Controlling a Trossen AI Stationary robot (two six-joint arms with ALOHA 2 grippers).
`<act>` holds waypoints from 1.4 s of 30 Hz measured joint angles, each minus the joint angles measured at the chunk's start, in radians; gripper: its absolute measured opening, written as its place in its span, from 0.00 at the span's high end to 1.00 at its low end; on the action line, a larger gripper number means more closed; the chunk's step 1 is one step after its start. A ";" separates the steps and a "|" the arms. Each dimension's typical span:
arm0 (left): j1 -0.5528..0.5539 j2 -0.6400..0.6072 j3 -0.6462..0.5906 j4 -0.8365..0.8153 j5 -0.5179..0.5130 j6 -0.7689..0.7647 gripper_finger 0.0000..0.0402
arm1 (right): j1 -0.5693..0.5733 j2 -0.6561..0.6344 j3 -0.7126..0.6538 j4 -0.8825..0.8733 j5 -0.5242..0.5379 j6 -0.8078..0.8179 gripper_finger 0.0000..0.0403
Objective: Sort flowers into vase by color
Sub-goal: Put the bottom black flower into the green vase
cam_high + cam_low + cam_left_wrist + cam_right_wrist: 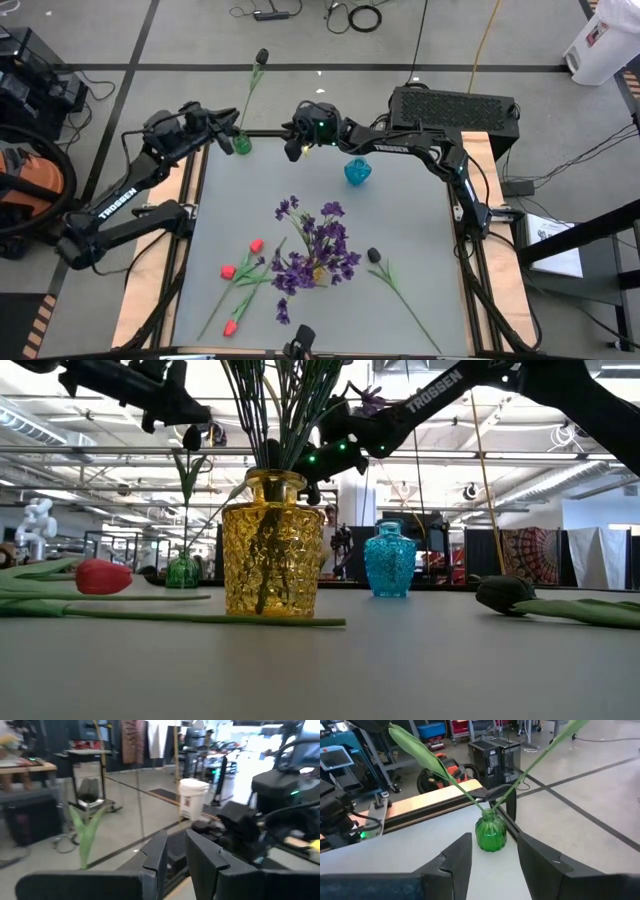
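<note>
**Flowers on a grey table, two black blooms standing in the green vase**

Low view: nearest the camera, a long green stem (170, 616) lies flat across the table in front of a yellow glass vase (271, 546) packed with stems. A red tulip (103, 576) lies at the left, a black-headed bloom (507, 593) lies at the right, and a blue vase (389, 559) stands behind.

High view: purple sprays (315, 248) fill the yellow vase at the table's middle. Three red tulips (241, 272) lie loose beside it on the left; the black-headed bloom (373, 255) lies on the right. At the far left corner a small green vase (241, 144) holds two black-headed flowers (262, 57), one of which leans out past the table edge. The left gripper (226, 129) is just beside that vase. The right gripper (293, 146) hovers near it, left of the blue vase (358, 172).

Left wrist view: the left gripper's fingers (156, 854) stand slightly apart, holding nothing.

Right wrist view: the right gripper's fingers (459, 854) are partly open, empty, facing the green vase (491, 833).
</note>
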 joint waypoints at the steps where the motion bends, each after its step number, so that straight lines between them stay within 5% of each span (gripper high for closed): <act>1: -0.012 0.004 0.005 -0.007 -0.031 0.015 0.82 | 0.000 -0.003 0.000 -0.004 0.000 -0.006 0.63; 18: -0.088 0.203 0.237 -0.108 -0.200 0.083 0.82 | 0.041 -0.008 -0.001 -0.049 -0.108 -0.036 0.63; 31: -0.225 0.388 0.463 -0.308 -0.610 0.137 0.82 | 0.108 -0.149 -0.001 -0.295 -0.100 -0.161 0.63; 42: -0.154 0.538 0.538 -0.346 -0.653 0.188 0.82 | 0.128 -0.346 -0.065 -0.511 -0.093 -0.214 0.65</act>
